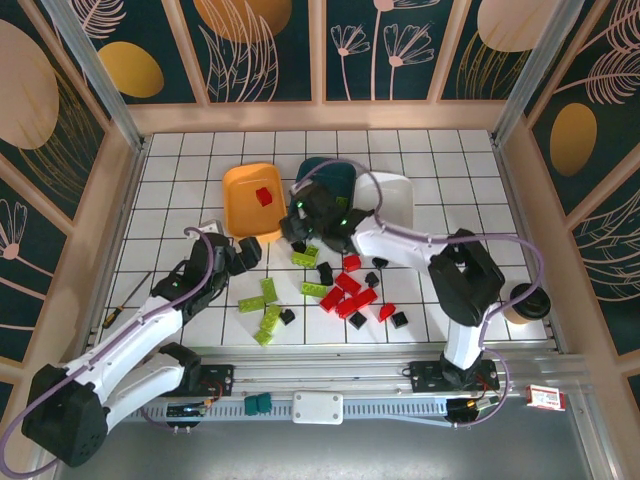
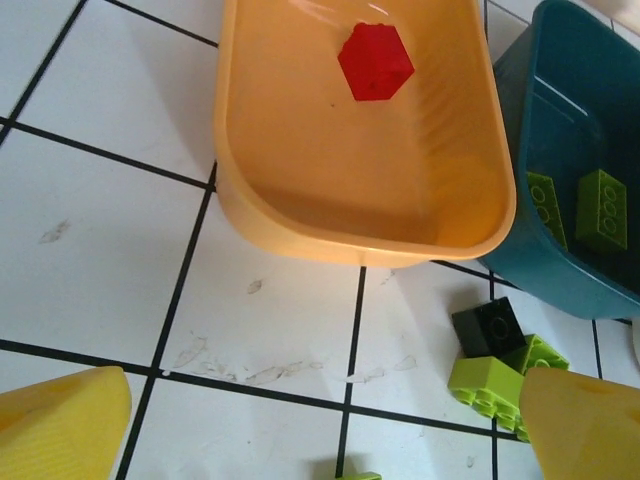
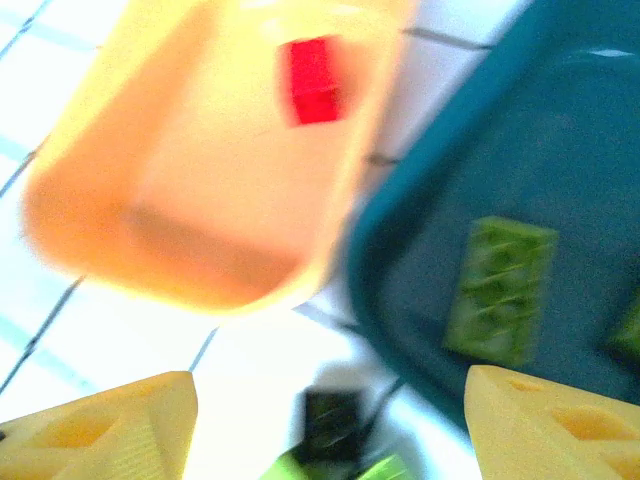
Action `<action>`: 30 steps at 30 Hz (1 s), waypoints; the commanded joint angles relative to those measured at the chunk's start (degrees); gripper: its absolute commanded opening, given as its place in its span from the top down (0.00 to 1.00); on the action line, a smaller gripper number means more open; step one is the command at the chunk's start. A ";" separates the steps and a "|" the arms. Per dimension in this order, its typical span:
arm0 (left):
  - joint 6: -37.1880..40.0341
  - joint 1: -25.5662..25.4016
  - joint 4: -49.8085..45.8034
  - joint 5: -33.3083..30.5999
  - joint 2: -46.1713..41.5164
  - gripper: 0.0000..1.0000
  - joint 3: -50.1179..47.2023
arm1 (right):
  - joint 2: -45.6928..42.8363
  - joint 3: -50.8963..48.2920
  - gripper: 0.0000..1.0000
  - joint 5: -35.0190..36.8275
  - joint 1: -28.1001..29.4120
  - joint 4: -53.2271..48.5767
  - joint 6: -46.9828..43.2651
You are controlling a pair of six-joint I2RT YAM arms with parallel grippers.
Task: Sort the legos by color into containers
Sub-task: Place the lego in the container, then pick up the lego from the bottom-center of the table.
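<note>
The orange tub (image 1: 238, 212) is holding one red brick (image 2: 375, 62); the dark teal tub (image 2: 560, 120) just beside it is holding lime bricks (image 2: 600, 208). Both grippers are hovering at the orange tub's near edge. The left gripper (image 2: 325, 405) is spread wide and empty, and the right gripper (image 3: 325, 405) is seemingly likewise through the blur. Most legos (image 1: 345, 290) are lying loose nearer than that tub. The left should be dropping squarely over the black brick (image 2: 488, 326), missing the loose lime brick (image 2: 487, 385) touching it.

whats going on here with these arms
Lego sorting by colour. One red brick lies in the orange tub, two green bricks in the teal tub. The left pincer and right pincer hang open and empty beside those tubs. Most bricks lie loose on the table.
</note>
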 commanded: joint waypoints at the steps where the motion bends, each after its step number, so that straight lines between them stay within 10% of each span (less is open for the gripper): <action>1: -2.13 -0.29 -1.17 -5.95 -4.27 0.01 0.01 | -0.64 -3.49 0.28 1.97 6.37 -0.61 2.42; 8: -3.82 -0.29 -1.60 -10.92 -14.21 0.01 -1.38 | 7.26 -1.60 0.27 4.64 14.53 -0.70 10.22; 30: -2.50 -0.29 -1.69 -7.99 -15.20 0.01 -2.04 | 16.46 3.79 0.40 6.05 15.82 -4.41 18.14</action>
